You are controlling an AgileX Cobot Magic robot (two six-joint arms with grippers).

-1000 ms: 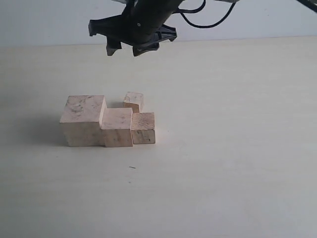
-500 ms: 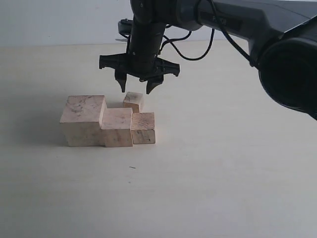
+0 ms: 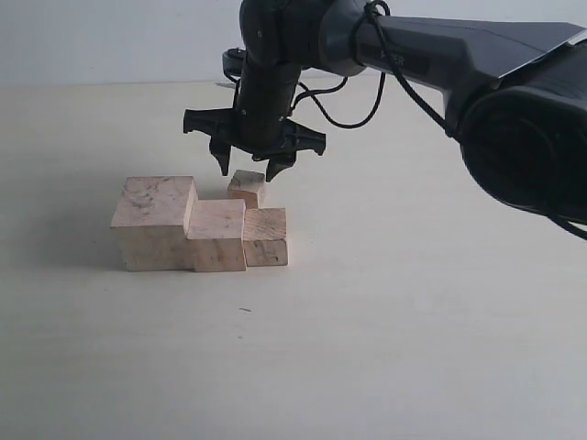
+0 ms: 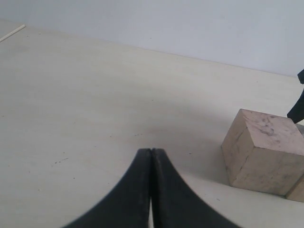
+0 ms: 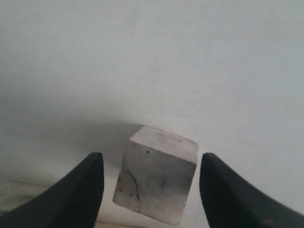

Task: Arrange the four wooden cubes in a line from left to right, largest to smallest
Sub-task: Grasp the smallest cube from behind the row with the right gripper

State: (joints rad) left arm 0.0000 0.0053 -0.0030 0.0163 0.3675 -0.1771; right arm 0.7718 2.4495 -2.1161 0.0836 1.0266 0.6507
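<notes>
Three wooden cubes stand touching in a row: the largest on the left, a mid-sized one, then a darker tan one. The smallest cube sits just behind the row. My right gripper hangs open over it, fingertips at about the level of its top, one on each side. In the right wrist view the smallest cube lies between the open gripper's fingers with gaps on both sides. My left gripper is shut and empty, high over the table, near the largest cube.
The pale table stretches bare around the cubes. The right arm reaches in from the upper right of the exterior view. A dark finger of the right gripper shows at the edge of the left wrist view.
The right gripper has come down from above the table to the smallest cube, staying open. The cubes have not moved.
</notes>
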